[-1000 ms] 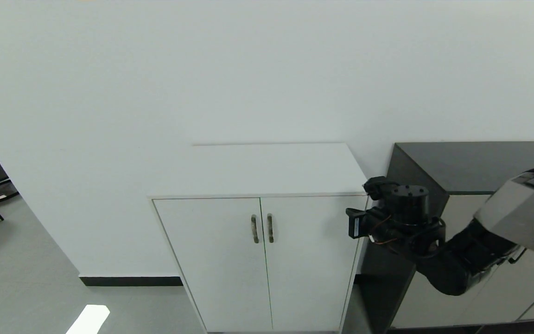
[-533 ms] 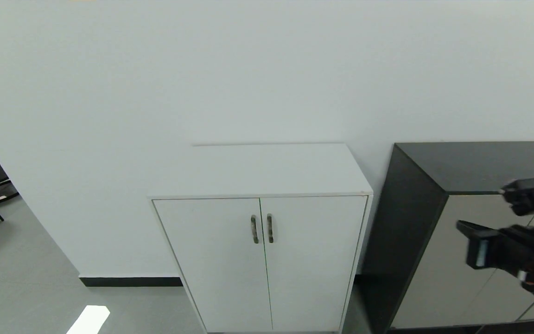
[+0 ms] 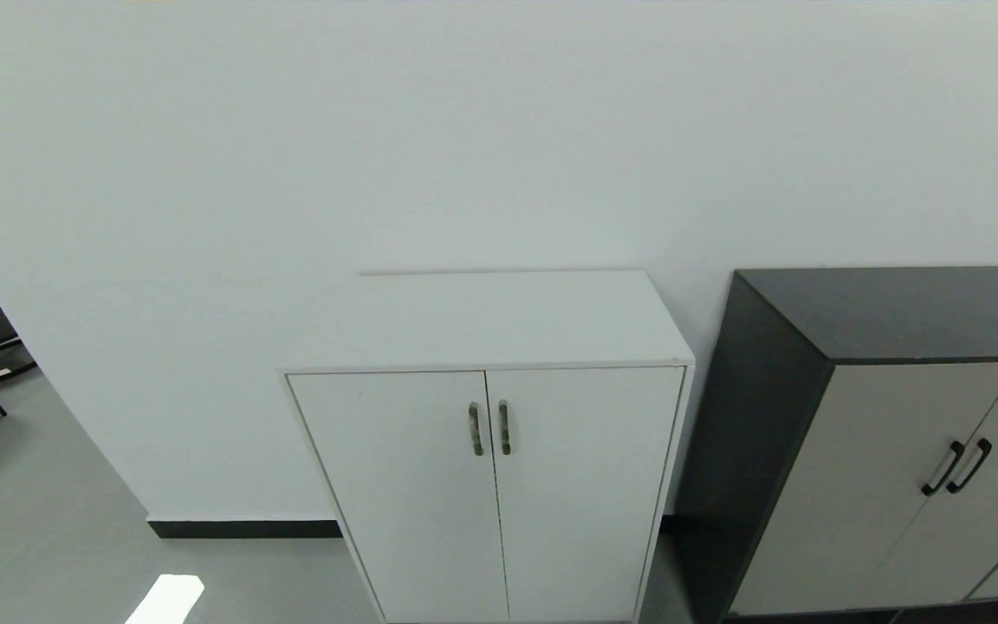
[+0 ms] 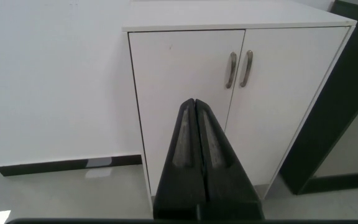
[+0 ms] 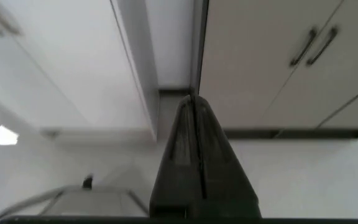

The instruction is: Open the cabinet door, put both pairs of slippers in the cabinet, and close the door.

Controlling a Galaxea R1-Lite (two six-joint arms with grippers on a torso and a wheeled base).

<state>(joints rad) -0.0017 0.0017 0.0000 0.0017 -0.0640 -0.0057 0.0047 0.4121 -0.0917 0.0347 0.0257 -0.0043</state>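
Cabinet closed up, both grippers pinched together and carrying nothing.
It's the white unit standing on the grey floor against the wall, its two doors flush, the handles side by side at the centre seam, and a dark cabinet with grey doors just beside it on the right. Now the left gripper: fingers pressed together, empty, facing the left door and apart from it. And the right gripper, likewise clamped on nothing, points at the narrow gap between the two units, low near the floor.
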